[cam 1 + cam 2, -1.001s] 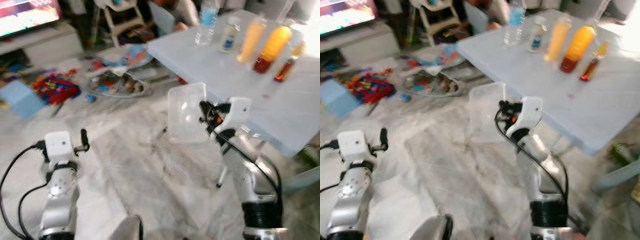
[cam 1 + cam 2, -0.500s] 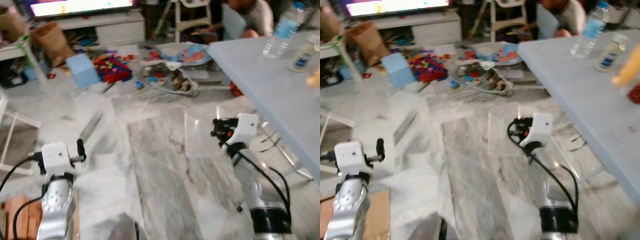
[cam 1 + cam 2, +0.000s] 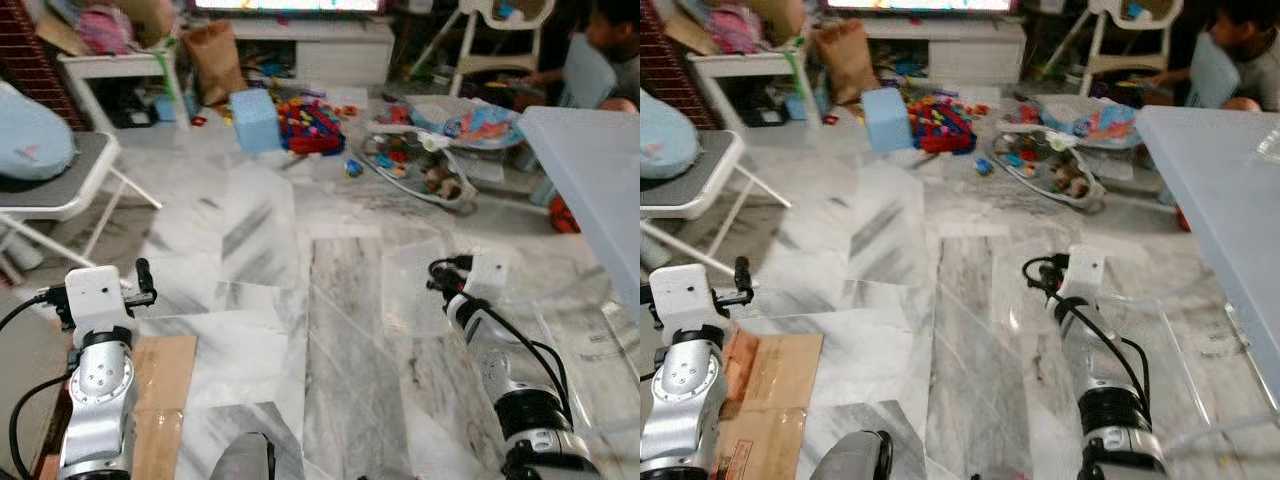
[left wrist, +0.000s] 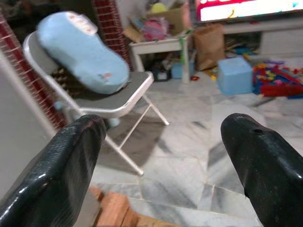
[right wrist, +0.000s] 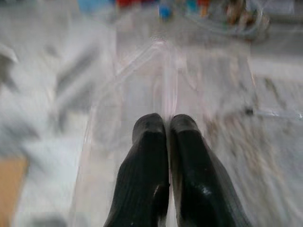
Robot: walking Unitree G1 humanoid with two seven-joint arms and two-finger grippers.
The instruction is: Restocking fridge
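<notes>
Two hands: right hand (image 5: 168, 124) clamped on clear bin's (image 3: 415, 290) edge, left hand (image 4: 163, 156) apart.

Clear plastic bin (image 3: 415, 288) (see-through) held upright above floor.

We stand on a grey-veined marble floor (image 3: 340, 330). On it lie a flattened cardboard sheet (image 3: 160, 385), a blue box (image 3: 254, 121), scattered toy bricks (image 3: 310, 122), a folding chair (image 3: 60, 190), and a brown paper bag (image 3: 212, 55).
</notes>
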